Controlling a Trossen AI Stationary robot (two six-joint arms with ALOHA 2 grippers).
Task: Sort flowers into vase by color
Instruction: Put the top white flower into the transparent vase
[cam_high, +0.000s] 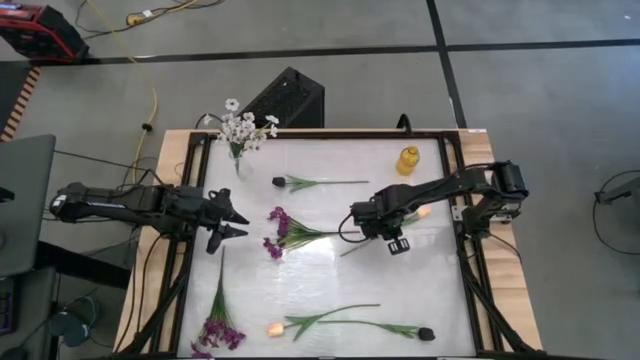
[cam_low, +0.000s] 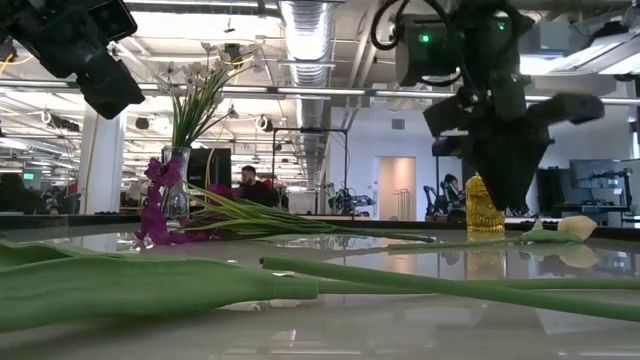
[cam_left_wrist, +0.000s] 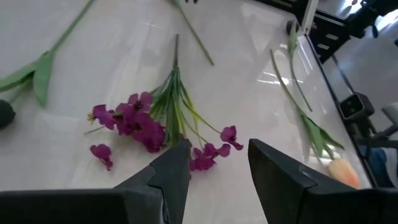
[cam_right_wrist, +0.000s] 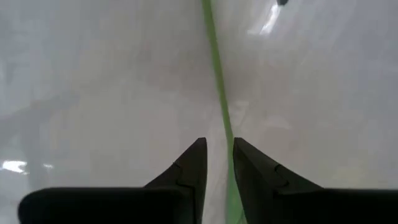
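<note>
Dark fingers (cam_right_wrist: 217, 165) of the right gripper (cam_high: 392, 236) fill the near edge of its wrist view, parted by only a narrow gap, with a thin green stem (cam_right_wrist: 217, 93) running between them; whether the pads actually bear on it, cannot tell, and nothing looks lifted. From above, this gripper hangs low over the middle-right of the white table (cam_high: 440, 300), above the stem of the peach tulip (cam_high: 424, 212) whose bud lies toward the yellow vase (cam_high: 408, 160). Left gripper (cam_high: 232, 222) sits at the table's left side, fingers partly open and holding nothing, pointed at the purple sprig (cam_high: 280, 232) in the centre; its wrist view shows those purple blossoms (cam_left_wrist: 140, 121) just beyond the fingertips. Handling judgement: stems look light, thin and springy, likely smooth enough to roll or slip on the glossy top; blossoms are soft and easily crushed. Best hold seems mid-stem, clear of leaves and heads, so the sprig hangs balanced. Elsewhere: white flowers (cam_high: 243, 128) stand in a clear vase (cam_high: 237, 160) at the back left; a dark-budded stem (cam_high: 315, 182) lies near the back; another purple sprig (cam_high: 218, 325) front left; a second peach tulip (cam_high: 310, 322) and a dark-budded stem (cam_high: 390, 328) along the front.
</note>
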